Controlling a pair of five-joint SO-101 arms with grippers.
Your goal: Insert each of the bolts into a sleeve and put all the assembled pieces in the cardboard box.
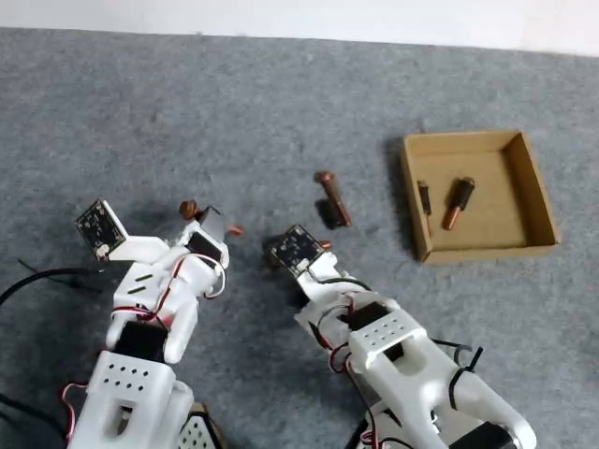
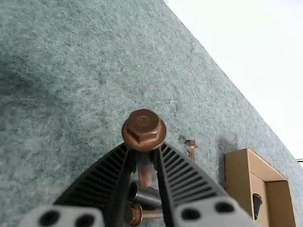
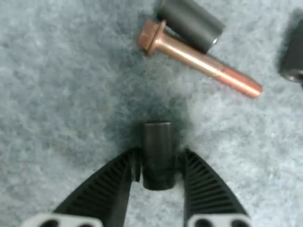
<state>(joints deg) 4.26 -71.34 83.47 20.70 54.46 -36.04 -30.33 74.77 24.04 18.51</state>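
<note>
Grey carpet beneath cardboard box, white wall behind.

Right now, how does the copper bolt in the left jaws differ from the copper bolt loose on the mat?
Held copper hex-head bolt: clamped by its shank in the left gripper, head beyond the jaws; loose copper bolt lies flat on the grey mat. Loose bolt's shank shows to the threaded tip; held bolt's is mostly hidden. Both are copper, hex-headed.
</note>
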